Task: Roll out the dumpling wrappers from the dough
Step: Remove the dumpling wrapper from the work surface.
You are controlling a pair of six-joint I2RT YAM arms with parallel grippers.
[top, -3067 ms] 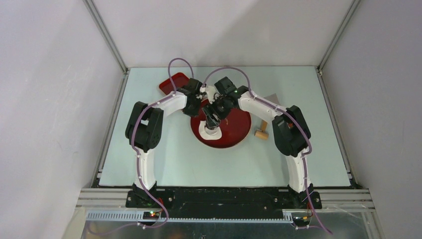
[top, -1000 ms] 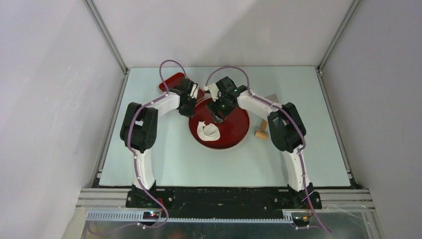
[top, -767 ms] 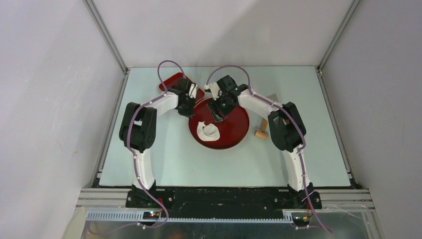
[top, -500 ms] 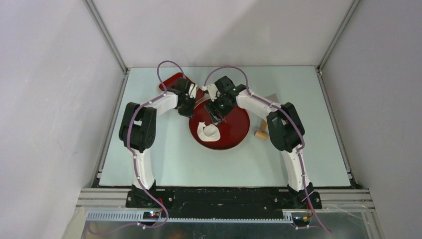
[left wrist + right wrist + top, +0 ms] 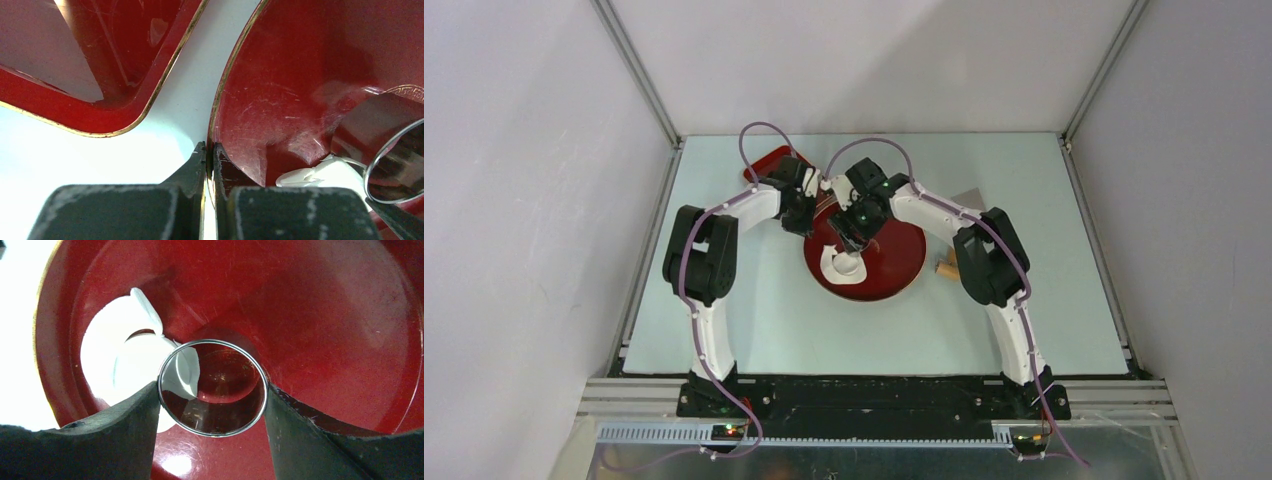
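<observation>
A round red plate holds white dough: a ragged outer strip curls round a flat round dumpling wrapper. My right gripper is shut on a metal ring cutter, holding it above the plate with its left side over the wrapper's right edge. In the top view this gripper hangs just behind the dough. My left gripper is shut on the plate's rim at the plate's far left. The dough and the ring cutter show at the lower right of the left wrist view.
A rectangular red tray lies at the back left, close to the plate, with its corner in the left wrist view. A wooden roller lies right of the plate, partly behind the right arm. A grey piece lies beyond it.
The right arm has swung left and nearer, bringing the ring cutter over the dough's back edge. The left gripper has stayed on the plate's rim.
</observation>
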